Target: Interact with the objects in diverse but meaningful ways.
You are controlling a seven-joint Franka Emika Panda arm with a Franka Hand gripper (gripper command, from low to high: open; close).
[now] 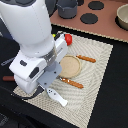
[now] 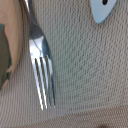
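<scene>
The fork [image 2: 41, 60] lies flat on the woven placemat [image 2: 85, 70] in the wrist view, tines spread, just beside the rim of a tan plate [image 2: 10, 50]. In the exterior view the plate [image 1: 70, 66] sits mid-mat with brown-handled utensils [image 1: 86, 58] around it, a red tomato [image 1: 68, 38] at the far edge and a white-handled piece [image 1: 57, 97] near the front edge. The fingers are not visible — I cannot tell whether they are released or clenched. Risk, as I judge it: descending here could pin the fork against the plate rim or snag the weave. Open mat lies toward the exterior view's right — the dark table [image 1: 112, 95] beyond.
</scene>
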